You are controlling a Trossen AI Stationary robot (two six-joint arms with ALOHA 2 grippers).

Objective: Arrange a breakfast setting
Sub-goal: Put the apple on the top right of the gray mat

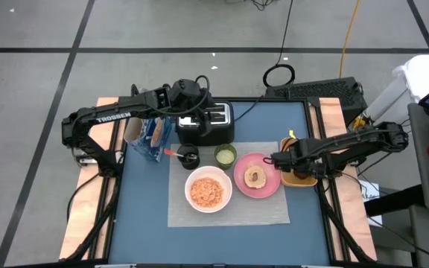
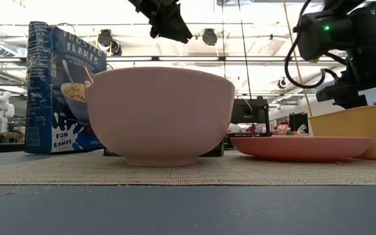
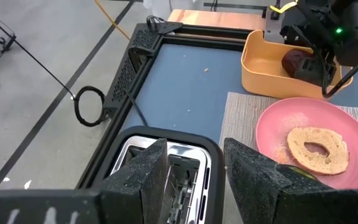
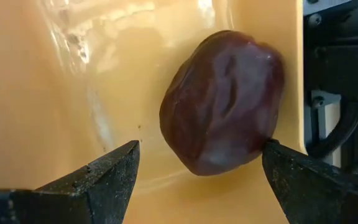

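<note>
Hovering over the toaster (image 1: 205, 123) at the back of the table (image 1: 147, 216), our left gripper (image 3: 194, 177) hangs with its fingers partly apart and nothing between them, the slots showing in the gap below. Our right gripper (image 4: 197, 177) reaches into the orange tray (image 1: 301, 179) at the right edge of the grey mat (image 1: 229, 212), its fingers spread wide on either side of a dark reddish-brown lump (image 4: 222, 102) lying against the tray wall; one fingertip appears to touch the lump, but we see no grip closed on it. On the mat we find the white bowl (image 1: 208, 190) filled with orange cereal, and just beside it, to its right, the pink plate (image 1: 257, 176) carrying a round bagel half (image 1: 255, 176). Behind them, toward the toaster, stand the small green cup (image 1: 225, 155) and the black cup (image 1: 190, 157), with the red-handled spoon (image 1: 171, 152) at the black cup's left. Left of the toaster, off the mat, the blue cereal box (image 1: 149, 138) sits near our left arm; from table level it stands upright behind the bowl.
</note>
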